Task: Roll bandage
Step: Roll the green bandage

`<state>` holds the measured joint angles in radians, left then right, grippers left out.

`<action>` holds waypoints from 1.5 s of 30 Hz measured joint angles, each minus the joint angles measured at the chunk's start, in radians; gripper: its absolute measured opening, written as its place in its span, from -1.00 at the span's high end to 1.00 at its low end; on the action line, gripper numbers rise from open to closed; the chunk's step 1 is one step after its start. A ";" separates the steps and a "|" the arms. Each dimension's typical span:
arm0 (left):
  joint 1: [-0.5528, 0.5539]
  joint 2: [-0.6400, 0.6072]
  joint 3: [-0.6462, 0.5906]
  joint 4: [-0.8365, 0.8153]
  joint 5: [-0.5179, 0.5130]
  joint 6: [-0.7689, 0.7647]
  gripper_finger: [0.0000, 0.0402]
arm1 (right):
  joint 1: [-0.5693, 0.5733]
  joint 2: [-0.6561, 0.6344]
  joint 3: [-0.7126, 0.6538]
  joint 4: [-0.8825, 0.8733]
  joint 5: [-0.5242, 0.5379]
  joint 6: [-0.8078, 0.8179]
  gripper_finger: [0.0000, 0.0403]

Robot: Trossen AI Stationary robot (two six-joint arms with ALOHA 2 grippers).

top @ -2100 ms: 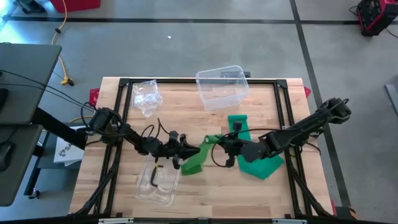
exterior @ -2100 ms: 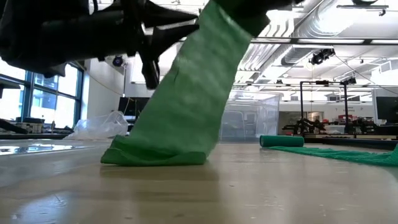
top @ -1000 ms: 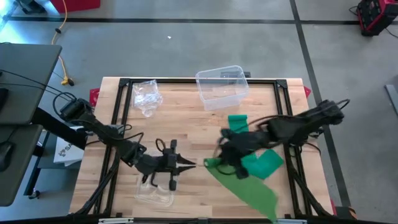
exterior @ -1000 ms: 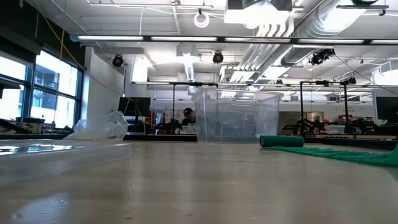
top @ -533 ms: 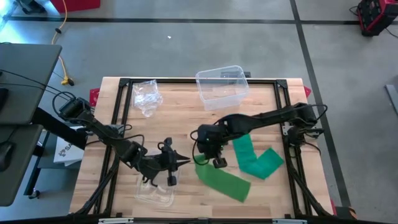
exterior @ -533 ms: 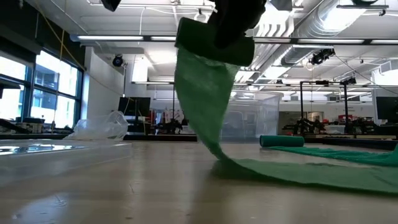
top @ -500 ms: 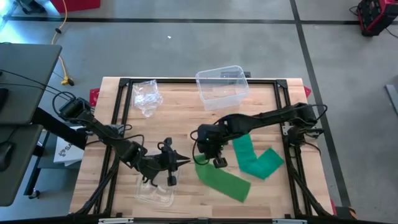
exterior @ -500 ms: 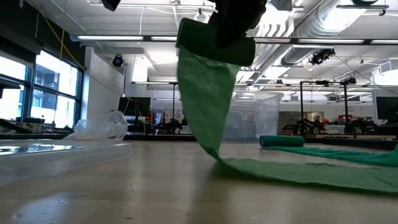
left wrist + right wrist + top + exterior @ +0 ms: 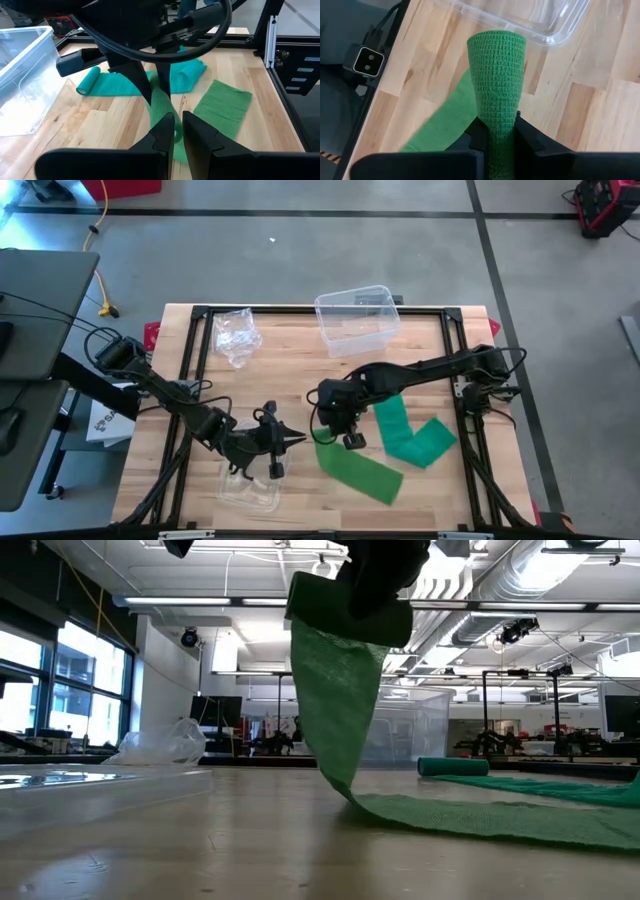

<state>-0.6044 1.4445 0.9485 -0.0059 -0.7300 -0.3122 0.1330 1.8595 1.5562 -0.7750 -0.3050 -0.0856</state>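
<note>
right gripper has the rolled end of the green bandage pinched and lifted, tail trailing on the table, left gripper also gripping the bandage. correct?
Not quite. The left gripper grips nothing: in the high view it sits apart from the green bandage, near the clear lid, fingers shut on air. The rest holds: the right gripper pinches the rolled end, lifted, with the tail lying on the table.

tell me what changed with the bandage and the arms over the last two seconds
The left gripper stayed shut and moved slightly toward the left. The right gripper kept its grip on the green bandage and came down, laying only the tail on the table. The plastic container and plastic bag stayed put.
</note>
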 joint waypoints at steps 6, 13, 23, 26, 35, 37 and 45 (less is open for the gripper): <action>0.007 0.000 0.000 -0.035 0.000 -0.010 0.84 | 0.000 0.009 0.000 -0.040 0.036 -0.026 0.84; 0.016 0.000 -0.002 -0.380 -0.100 -0.313 0.84 | -0.019 0.035 -0.163 0.121 0.044 -0.184 0.84; 0.028 0.001 -0.002 -0.795 -0.177 -0.726 0.84 | -0.148 0.052 -0.289 0.455 0.121 -0.257 0.79; 0.037 0.001 -0.002 -0.795 -0.209 -0.732 0.84 | -0.172 0.081 -0.294 0.518 0.169 -0.309 0.78; 0.042 0.003 -0.003 -0.707 -0.210 -0.733 0.84 | -0.183 0.175 -0.294 0.591 0.230 -0.346 0.57; 0.037 0.003 -0.003 -0.700 -0.195 -0.730 0.84 | -0.182 0.178 -0.294 0.607 0.255 -0.307 0.43; 0.005 0.003 -0.003 -0.700 -0.147 -0.733 0.84 | -0.204 0.172 -0.236 0.632 0.289 -0.201 0.04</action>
<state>-0.5994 1.4475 0.9451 -0.7055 -0.8773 -1.0451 -0.0710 2.0312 1.3199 -0.1426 -0.0164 -0.2871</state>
